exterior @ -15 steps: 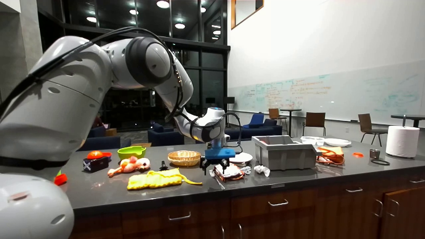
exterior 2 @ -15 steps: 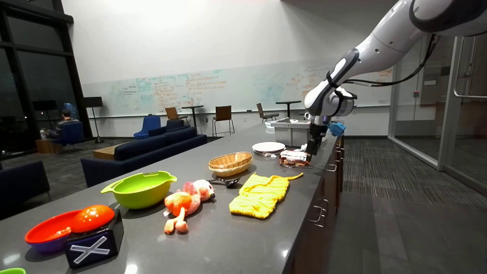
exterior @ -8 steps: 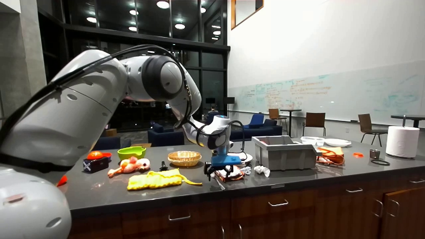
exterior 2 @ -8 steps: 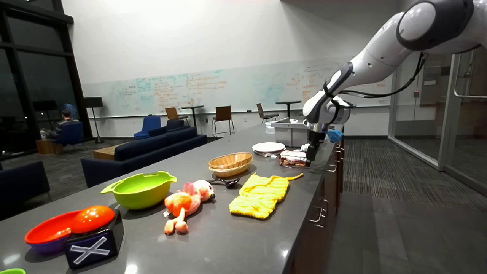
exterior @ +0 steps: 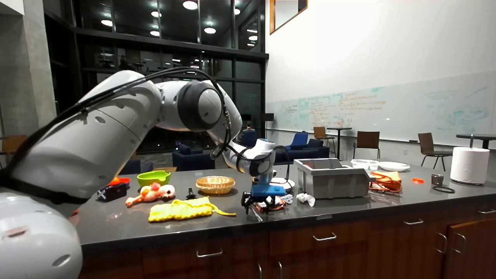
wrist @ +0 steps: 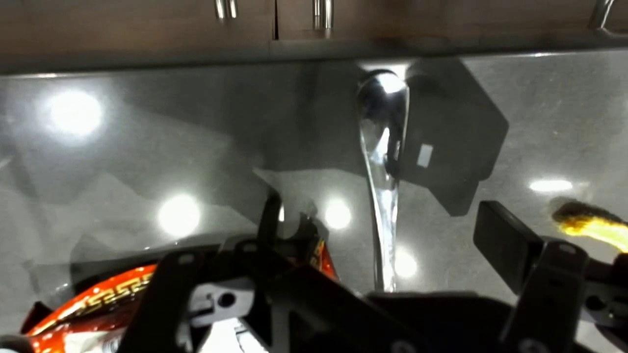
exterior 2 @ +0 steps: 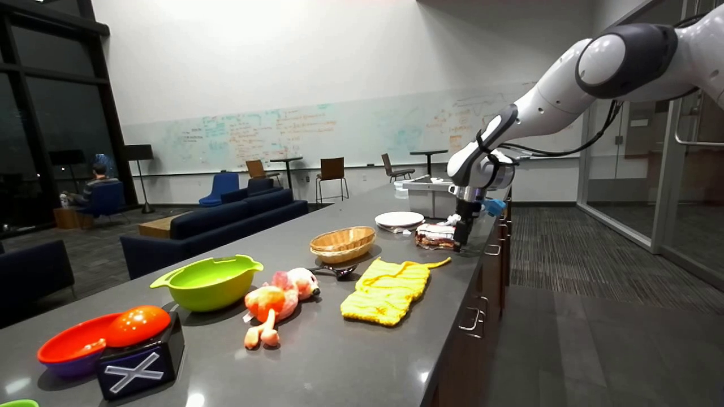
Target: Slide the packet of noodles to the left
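Noodle pkt (exterior 2: pixel 434 236) lies nr cabinet-side edge of counter (exterior 2: pixel 339 367), front side approx parallel to it; long axis unclear, partly hidden. Gripper (exterior: pixel 256 210) alongside, fingers apart; contact unclear.

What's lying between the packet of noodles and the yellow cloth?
A metal utensil's handle, seen in the wrist view; both gripper fingers also show there.

Packet of noodles (exterior 2: pixel 434 235), glossy red-and-white, flat on counter (exterior 2: pixel 339 362)
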You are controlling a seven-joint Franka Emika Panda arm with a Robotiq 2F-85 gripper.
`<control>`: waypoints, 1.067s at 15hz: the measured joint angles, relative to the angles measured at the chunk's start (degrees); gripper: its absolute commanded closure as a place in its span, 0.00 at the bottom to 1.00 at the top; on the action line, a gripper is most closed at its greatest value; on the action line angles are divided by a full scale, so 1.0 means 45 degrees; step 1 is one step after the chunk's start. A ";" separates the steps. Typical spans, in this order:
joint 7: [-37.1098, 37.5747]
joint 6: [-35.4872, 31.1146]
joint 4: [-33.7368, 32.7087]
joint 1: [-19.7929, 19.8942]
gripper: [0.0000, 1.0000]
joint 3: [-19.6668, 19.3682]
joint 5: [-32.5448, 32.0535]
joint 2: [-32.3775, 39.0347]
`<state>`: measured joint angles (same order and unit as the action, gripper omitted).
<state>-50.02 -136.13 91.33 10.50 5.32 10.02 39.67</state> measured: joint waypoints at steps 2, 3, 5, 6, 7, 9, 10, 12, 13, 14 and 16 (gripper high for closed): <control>0.0000 0.0313 -0.0385 0.0010 0.00 0.0001 0.0000 0.0221; 0.0000 0.0485 -0.0557 0.0016 0.00 0.0002 0.0000 0.0298; 0.0000 0.0785 -0.0885 0.0022 0.08 0.0002 0.0000 0.0448; 0.0000 0.0886 -0.1035 0.0022 0.24 0.0002 0.0000 0.0527; 0.0000 0.0964 -0.1167 0.0022 0.29 0.0003 0.0000 0.0597; 0.0000 0.1093 -0.1399 0.0026 0.34 0.0002 0.0000 0.0672; 0.0000 0.1151 -0.1485 0.0026 0.35 0.0002 0.0000 0.0684; -0.0001 0.1266 -0.1595 0.0024 0.24 0.0008 0.0000 0.0699; -0.0004 0.1315 -0.1627 0.0024 0.08 0.0016 0.0000 0.0705; -0.0012 0.1354 -0.1638 0.0023 0.04 0.0024 0.0000 0.0706; -0.0036 0.1418 -0.1639 0.0017 0.00 0.0027 -0.0040 0.0711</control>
<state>-50.18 -129.75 83.96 10.58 5.44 9.84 42.87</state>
